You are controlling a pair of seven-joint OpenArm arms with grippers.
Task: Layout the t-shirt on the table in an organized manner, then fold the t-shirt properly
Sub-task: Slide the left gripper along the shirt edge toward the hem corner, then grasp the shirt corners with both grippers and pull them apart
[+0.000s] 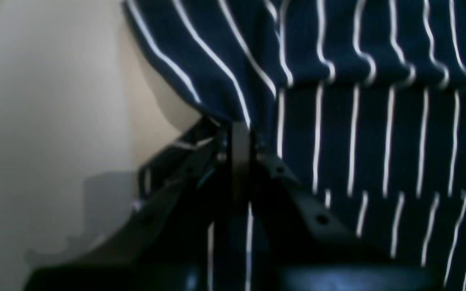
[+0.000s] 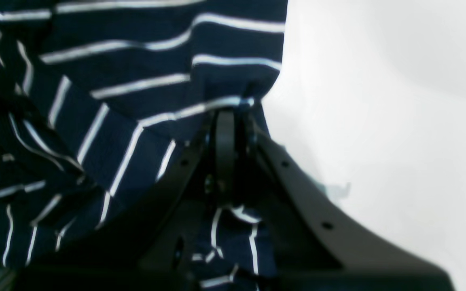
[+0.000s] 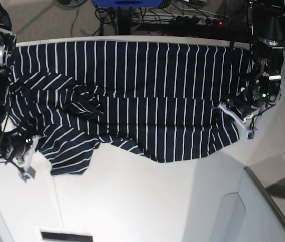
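Note:
The dark navy t-shirt with thin white stripes lies spread across the far half of the white table, bunched and wrinkled at its left end. My left gripper is at the shirt's right edge in the base view. In the left wrist view that gripper is shut on a pinched fold of the t-shirt. My right gripper is at the shirt's lower left corner. In the right wrist view it is shut on the edge of the striped t-shirt, beside bare table.
Cables and a power strip run beyond the table's far edge, beside a blue object. A dark seam curves along the table's lower right. A dark slot sits at the near edge. Bare tabletop shows left of the shirt.

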